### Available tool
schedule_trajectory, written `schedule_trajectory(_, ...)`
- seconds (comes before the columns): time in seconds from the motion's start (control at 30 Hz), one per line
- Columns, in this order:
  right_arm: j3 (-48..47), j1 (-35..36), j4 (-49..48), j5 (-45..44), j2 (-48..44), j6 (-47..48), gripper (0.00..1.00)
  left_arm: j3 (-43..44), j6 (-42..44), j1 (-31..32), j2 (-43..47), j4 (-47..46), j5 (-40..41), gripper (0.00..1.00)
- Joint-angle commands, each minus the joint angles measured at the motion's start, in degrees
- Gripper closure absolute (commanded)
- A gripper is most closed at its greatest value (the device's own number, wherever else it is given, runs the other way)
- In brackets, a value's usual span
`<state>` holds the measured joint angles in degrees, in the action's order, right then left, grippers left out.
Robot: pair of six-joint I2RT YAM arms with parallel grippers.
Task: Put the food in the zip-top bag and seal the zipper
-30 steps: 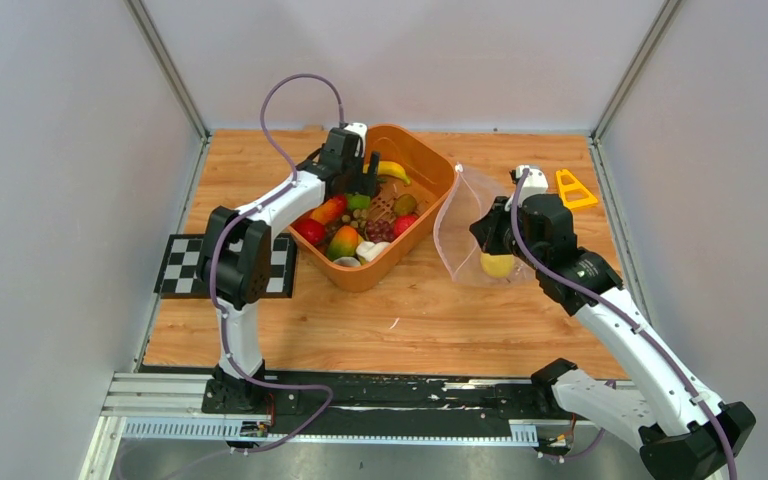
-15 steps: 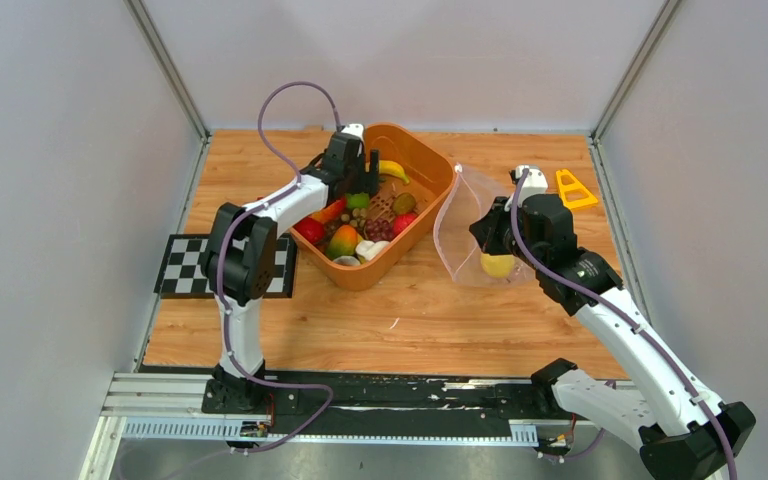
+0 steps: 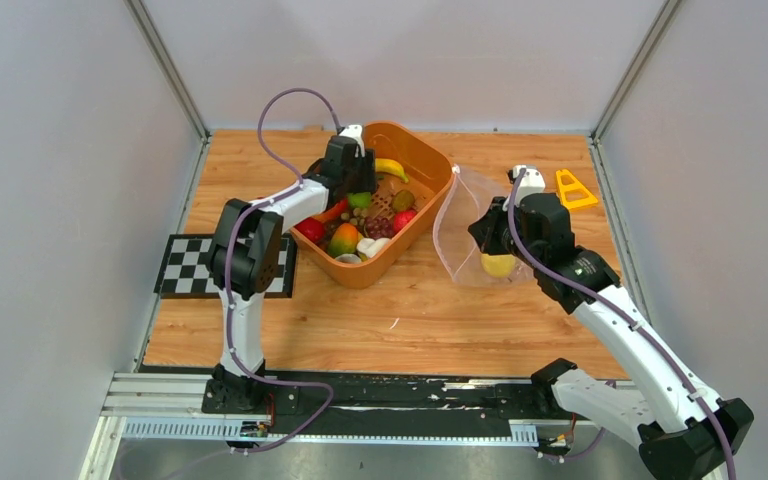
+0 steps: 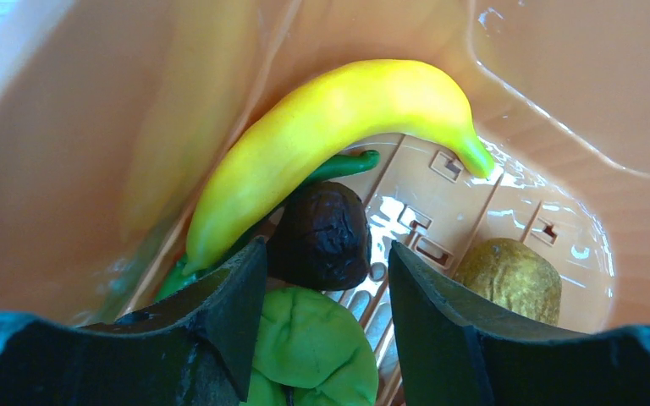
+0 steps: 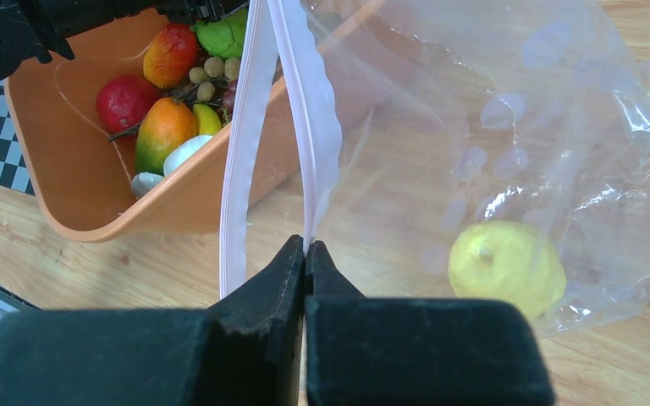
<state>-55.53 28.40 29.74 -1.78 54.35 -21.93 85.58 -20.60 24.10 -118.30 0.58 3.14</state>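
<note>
My left gripper (image 3: 361, 183) is open and low inside the orange basket (image 3: 434, 166). In the left wrist view its jaws (image 4: 326, 254) straddle a dark brown nut (image 4: 322, 237) above a green bell pepper. A yellow banana (image 4: 330, 127) lies just beyond and a kiwi (image 4: 508, 275) to the right. My right gripper (image 3: 487, 232) is shut on the pinkish zipper strip (image 5: 322, 127) of the clear zip-top bag (image 5: 516, 101), holding its mouth up and open toward the basket. A yellow lemon (image 5: 504, 266) lies inside the bag. Mango (image 5: 162, 131) and mushroom (image 5: 182, 154) sit in the basket.
A yellow triangular piece (image 3: 572, 188) lies at the back right of the wooden table. A checkerboard card (image 3: 185, 265) lies at the left edge. Grey walls close in the left, right and back.
My left gripper has moved a little deeper into the basket, toward the nut and bell pepper. The right gripper, bag and lemon have not moved.
</note>
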Motion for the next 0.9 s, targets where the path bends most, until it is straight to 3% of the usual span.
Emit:
schedule_trajectory(0.0,-0.79,-0.26,-1.0,0.05,-0.37,1.01,1.0,-4.36,-1.54,0.11,0.16,-1.06,-7.68,0.4)
schedule_trajectory(0.4,-0.82,-0.28,-1.7,0.9,0.98,1.01,1.0,-13.31,5.0,1.98,11.17,2.66,-3.76,0.22)
schedule_trajectory(0.87,-0.77,-0.29,-1.88,0.9,1.26,1.37,1.0,-8.56,14.22,4.16,9.5,15.6,1.1,0.2)
